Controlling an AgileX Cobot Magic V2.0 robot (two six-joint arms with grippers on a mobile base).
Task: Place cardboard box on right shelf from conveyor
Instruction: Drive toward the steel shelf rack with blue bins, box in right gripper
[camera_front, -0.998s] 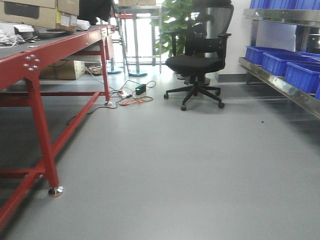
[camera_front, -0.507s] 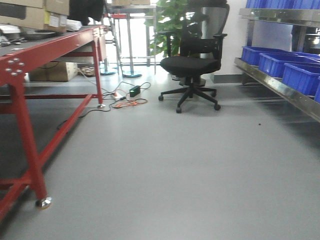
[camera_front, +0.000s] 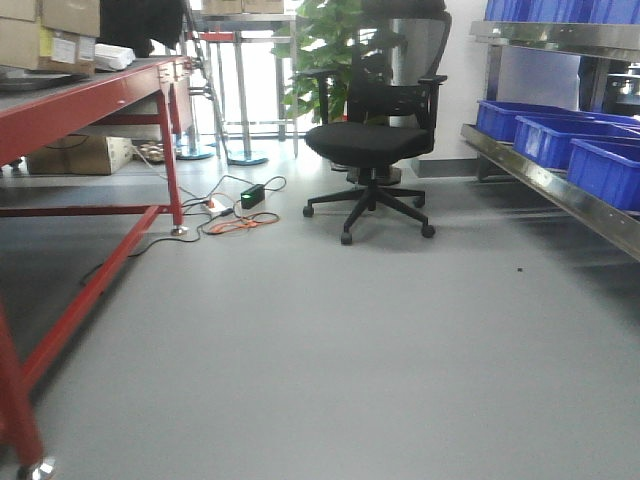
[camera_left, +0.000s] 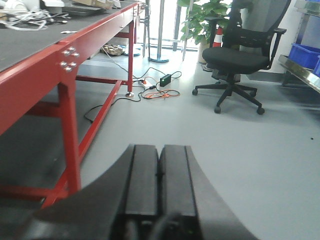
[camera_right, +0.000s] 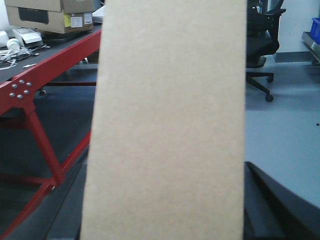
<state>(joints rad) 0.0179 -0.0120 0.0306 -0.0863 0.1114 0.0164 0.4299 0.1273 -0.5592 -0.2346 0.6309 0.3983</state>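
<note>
Evidently mid-carry: right pincer (camera_right: 165, 220) grips the box (camera_right: 167, 120), left pincer (camera_left: 159, 185) closed, empty. Next, turn toward the shelf (camera_front: 545, 182) at 3 o'clock, lifting over its lip.

A plain tan cardboard box (camera_right: 167, 125), unpatterned, fills the centre of the right wrist view. In the front view: at left, a bright red table frame (camera_front: 100, 95); centre, a black office chair (camera_front: 372, 140) before a green plant (camera_front: 325, 50); at right, blue bins (camera_front: 560, 140) on a silvery steel shelf (camera_front: 545, 180). The floor (camera_front: 350, 350) is pale grey.
</note>
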